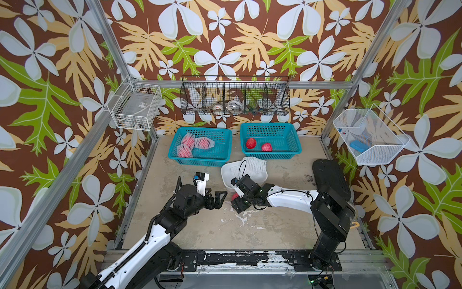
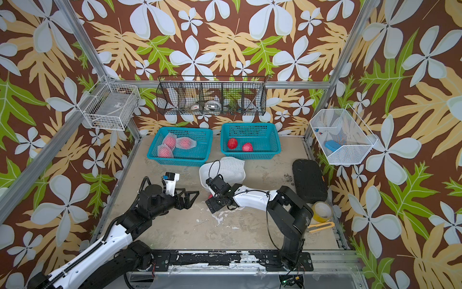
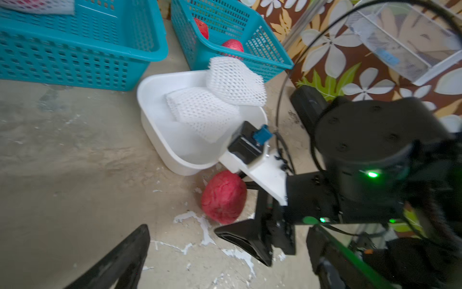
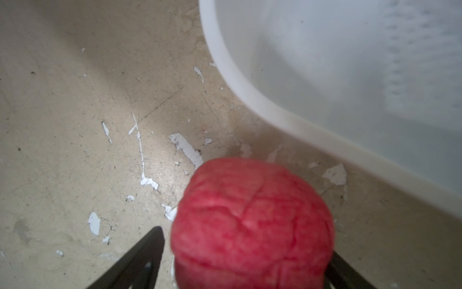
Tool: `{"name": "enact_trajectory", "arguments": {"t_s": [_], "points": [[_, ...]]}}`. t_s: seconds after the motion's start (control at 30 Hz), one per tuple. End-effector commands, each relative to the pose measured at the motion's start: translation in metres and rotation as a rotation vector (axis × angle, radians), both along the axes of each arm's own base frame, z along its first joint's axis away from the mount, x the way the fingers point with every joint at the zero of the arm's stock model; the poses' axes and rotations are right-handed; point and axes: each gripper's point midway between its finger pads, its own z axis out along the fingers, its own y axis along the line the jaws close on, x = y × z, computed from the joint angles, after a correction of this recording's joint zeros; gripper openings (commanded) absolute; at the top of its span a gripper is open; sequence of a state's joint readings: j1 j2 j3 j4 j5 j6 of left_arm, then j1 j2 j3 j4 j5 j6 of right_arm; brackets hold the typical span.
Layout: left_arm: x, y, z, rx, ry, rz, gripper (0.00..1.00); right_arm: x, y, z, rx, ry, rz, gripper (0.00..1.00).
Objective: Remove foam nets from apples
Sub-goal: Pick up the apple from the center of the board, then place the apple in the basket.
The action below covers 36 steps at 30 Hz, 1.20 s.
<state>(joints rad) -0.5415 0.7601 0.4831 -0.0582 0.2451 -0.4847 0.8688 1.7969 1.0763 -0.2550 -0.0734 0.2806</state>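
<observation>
A bare red apple (image 4: 252, 225) lies on the table beside the white tub (image 1: 225, 175). My right gripper (image 4: 247, 245) stands open around it; a thin gap shows at one finger (image 4: 147, 255). Two empty foam nets (image 3: 235, 82) lie in the tub. Three apples still in nets (image 1: 187, 145) sit in the left teal basket (image 1: 200, 159). Two bare apples (image 1: 251, 143) lie in the right teal basket (image 1: 270, 155). My left gripper (image 1: 221, 199) hovers wide open just left of the right one, holding nothing.
A black pad (image 1: 330, 180) lies at the right side. A yellow tape roll (image 2: 321, 211) sits by the right arm's base. White wire baskets (image 1: 136, 106) hang on both side walls. A black wire rack (image 1: 235, 96) hangs at the back.
</observation>
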Motion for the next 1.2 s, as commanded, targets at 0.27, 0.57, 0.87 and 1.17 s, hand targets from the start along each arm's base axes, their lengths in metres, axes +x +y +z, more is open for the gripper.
{"name": "enact_trajectory", "arguments": {"t_s": [0.27,0.57,0.87,1.17], "points": [[-0.026,-0.014,0.006,0.018,0.032,-0.091,0.99,0.010,0.012,0.049,0.126,-0.038,0.030,0.40],[0.034,0.005,0.109,0.085,-0.441,0.121,1.00,0.082,-0.014,0.175,0.377,-0.209,-0.079,0.38],[0.094,-0.053,0.114,0.034,-0.454,-0.018,1.00,0.255,-0.152,0.181,0.182,-0.334,-0.574,0.37],[0.124,-0.053,0.080,0.125,-0.383,0.049,1.00,0.327,-0.244,0.127,0.000,-0.305,-0.781,0.37]]}}
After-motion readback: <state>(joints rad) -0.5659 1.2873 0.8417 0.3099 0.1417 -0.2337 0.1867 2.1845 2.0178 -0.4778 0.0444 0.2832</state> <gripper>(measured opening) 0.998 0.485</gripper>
